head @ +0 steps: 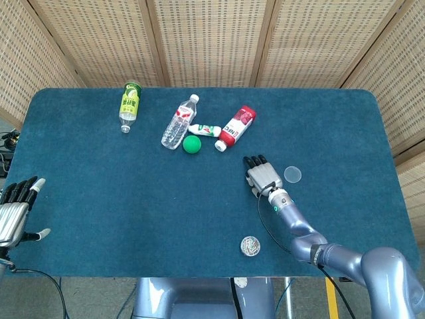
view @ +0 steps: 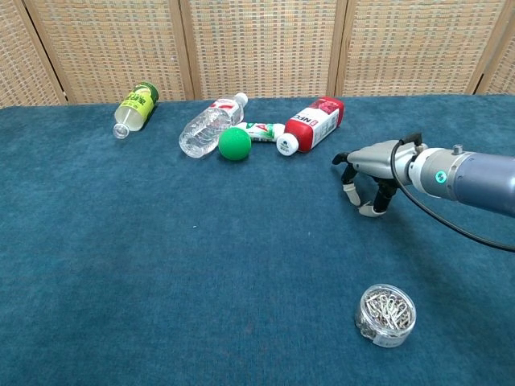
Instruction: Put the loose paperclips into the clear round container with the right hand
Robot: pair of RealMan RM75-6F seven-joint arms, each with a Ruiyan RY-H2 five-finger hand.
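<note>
Blue carpet-ish table (head: 99, 173), wicker screens behind. Right hand (view: 368, 173) rested right of centre, palm down, fingers curled downward, holding nothing I could see. Clear round container (view: 386, 315) full of paperclips sat lower right, well apart. Left hand (head: 14, 211) idled, fingers spread, far left edge.

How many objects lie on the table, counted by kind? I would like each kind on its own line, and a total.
Bottles: 3 (green-label bottle, clear water bottle, red-and-white bottle)
Tubes: 1 (small tube)
Balls: 1 (green ball)
Round containers: 1 (clear container, with paperclips in it)
Lids: 1 (clear round lid)
Total: 7
</note>
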